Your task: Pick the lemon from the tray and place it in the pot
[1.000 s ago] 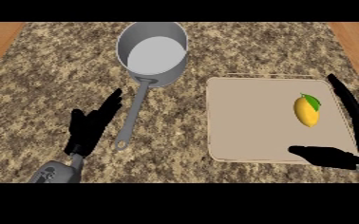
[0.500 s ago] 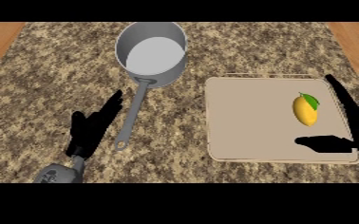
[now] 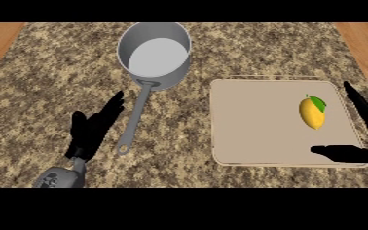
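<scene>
Speckled brown granite counter (image 3: 215, 44) fills the head view, with strips of wood showing at the upper left and upper right corners. Toward the top, left of centre, stands a grey metal pot (image 3: 155, 53), upright and open-mouthed; its long handle (image 3: 135, 119) runs down and slightly leftward across the stone. At the right lies a beige rectangular tray (image 3: 251, 126), flat on the counter and well apart from the pot. On the tray's right portion rests the lemon (image 3: 312, 113), yellow, with a green leaf at its upper end.

Left hand (image 3: 90, 134), black on a grey forearm, shows at the lower left, just beside the pot's handle without touching it; its fingers are straight and spread, holding nothing. Right hand (image 3: 343, 152) enters from the right edge and is partly cut off: the thumb lies over the tray's lower right corner and a finger rises beside the tray's right rim. Thumb and finger stand apart, with the lemon just left of the gap between them, untouched.
</scene>
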### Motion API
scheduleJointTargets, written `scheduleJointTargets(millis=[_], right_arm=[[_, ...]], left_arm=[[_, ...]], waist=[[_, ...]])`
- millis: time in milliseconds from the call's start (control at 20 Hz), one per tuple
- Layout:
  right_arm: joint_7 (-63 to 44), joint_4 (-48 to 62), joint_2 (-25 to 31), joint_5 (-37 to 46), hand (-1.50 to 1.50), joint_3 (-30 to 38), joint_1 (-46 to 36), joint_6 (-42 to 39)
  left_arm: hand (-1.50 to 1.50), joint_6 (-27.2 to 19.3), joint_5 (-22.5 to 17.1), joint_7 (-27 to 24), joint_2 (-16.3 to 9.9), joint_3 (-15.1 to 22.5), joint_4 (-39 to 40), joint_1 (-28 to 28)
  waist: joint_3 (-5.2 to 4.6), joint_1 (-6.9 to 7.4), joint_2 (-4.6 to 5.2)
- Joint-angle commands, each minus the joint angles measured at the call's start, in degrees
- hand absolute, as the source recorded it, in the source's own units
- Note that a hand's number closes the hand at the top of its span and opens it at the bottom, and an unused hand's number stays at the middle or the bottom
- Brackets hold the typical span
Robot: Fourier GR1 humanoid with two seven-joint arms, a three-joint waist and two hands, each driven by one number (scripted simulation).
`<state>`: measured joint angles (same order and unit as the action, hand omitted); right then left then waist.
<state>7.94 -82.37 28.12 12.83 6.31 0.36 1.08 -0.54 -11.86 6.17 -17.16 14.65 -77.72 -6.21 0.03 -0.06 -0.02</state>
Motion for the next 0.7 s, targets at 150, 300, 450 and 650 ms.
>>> scheduleJointTargets(millis=[150,300,450,650], right_arm=[[12.0,9.0,-0.9,-8.5,-1.50,4.9,-2.8,-7.6],[11.6,11.4,-3.3,-8.4,-1.50,4.8,-4.2,-7.9],[9.7,13.7,-6.1,-7.3,-1.50,3.8,-6.6,-7.4],[19.1,29.1,-5.6,-7.5,-1.50,5.7,-11.6,-10.1]], left_arm=[[0.00,4.1,-0.4,-1.9,-0.9,-1.9,0.7,2.4],[0.00,-0.6,3.4,0.0,2.7,-0.1,-2.8,4.3],[0.00,3.6,2.6,-1.2,1.6,-3.4,0.7,2.2],[0.00,3.0,3.2,3.0,3.1,-3.0,-2.6,1.0]], waist=[[0.01,0.32,0.09],[0.00,0.35,0.00],[-0.03,0.19,0.04],[0.01,0.45,0.09]])
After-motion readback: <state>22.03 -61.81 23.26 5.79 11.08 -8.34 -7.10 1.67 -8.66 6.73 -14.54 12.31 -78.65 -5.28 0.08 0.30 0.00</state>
